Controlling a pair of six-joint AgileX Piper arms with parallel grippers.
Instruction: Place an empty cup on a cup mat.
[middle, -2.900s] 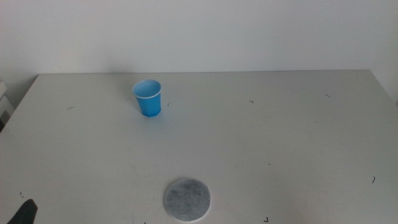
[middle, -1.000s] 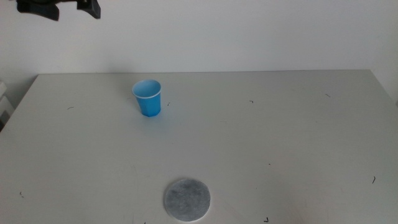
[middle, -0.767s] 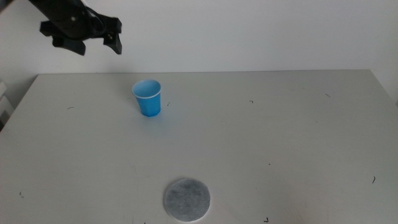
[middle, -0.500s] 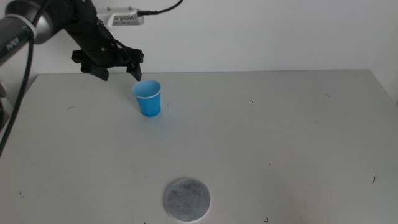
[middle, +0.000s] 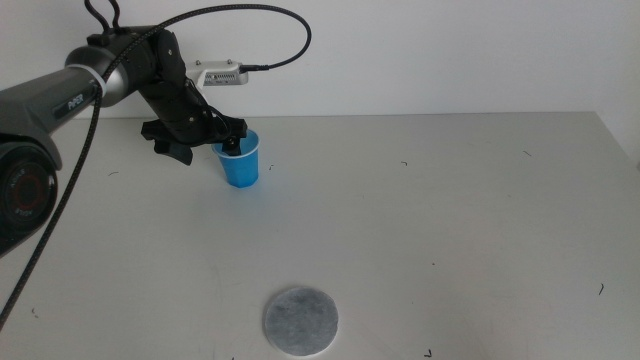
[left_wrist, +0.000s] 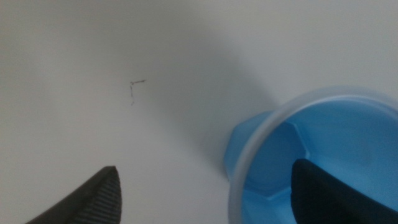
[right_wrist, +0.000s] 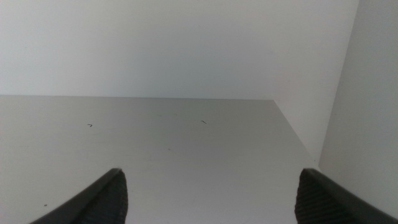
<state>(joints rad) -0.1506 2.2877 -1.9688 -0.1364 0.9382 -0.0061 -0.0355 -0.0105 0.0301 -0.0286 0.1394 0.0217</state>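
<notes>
The blue cup (middle: 241, 166) stands upright at the back left of the grey table. My left gripper (middle: 207, 148) has come in from the left and is open over the cup's rim. One jaw is inside the cup and the other is outside on its left. In the left wrist view the cup (left_wrist: 323, 134) shows its blue inside, which is empty, with my left gripper (left_wrist: 208, 198) straddling its rim. The grey round cup mat (middle: 300, 321) lies flat near the front edge, well apart from the cup. My right gripper (right_wrist: 217, 202) is open and empty, out of the middle view.
The left arm's black cable (middle: 270, 20) loops above the table's back edge. A white wall (middle: 420, 50) stands behind the table (middle: 450, 220). In the right wrist view a white wall (right_wrist: 360, 93) rises along the table's side.
The left arm rose from the front left corner, swung over the back left and came down on the cup, one jaw now dipping inside its rim. Cup and mat have not moved.
</notes>
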